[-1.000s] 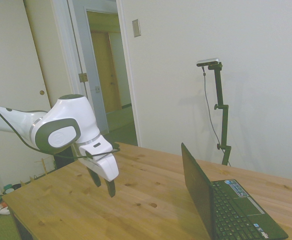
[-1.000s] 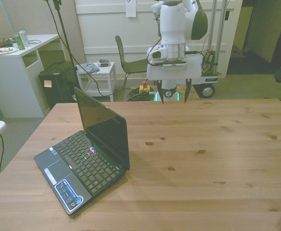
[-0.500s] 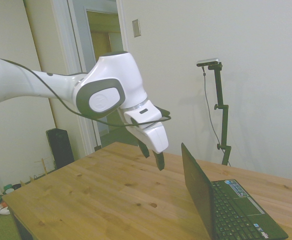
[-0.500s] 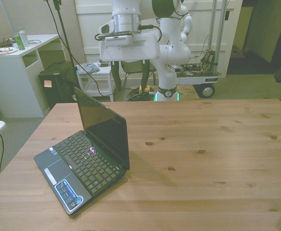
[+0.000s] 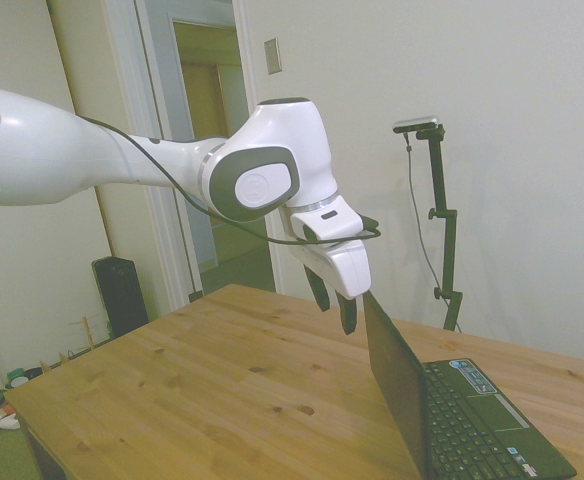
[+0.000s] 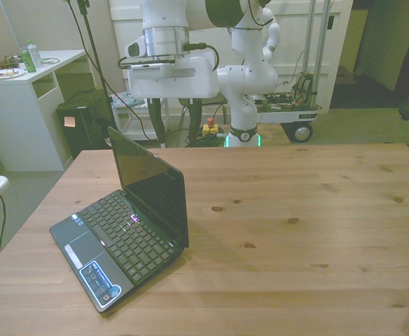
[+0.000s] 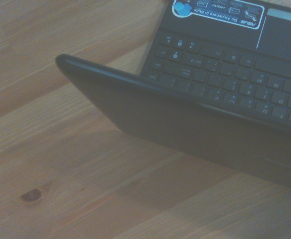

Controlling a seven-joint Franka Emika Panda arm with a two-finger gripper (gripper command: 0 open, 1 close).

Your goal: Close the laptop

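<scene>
- Pale wooden tabletop (image 5: 222,390) carries the scene; above it the white arm's dark two-finger claw (image 5: 334,303) hangs empty, fingers spread apart.
- Just below and ahead of the claw stands the thin black laptop (image 5: 442,405), lid open and upright.
- Its top edge runs crosswise beneath the fingers, keyboard beyond, so a likely closing push goes forward and down.

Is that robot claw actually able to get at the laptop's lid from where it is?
Probably yes. The gripper hangs open just behind the top edge of the upright lid of the laptop, and nothing sits between them. The table behind the lid is bare wood.
</scene>
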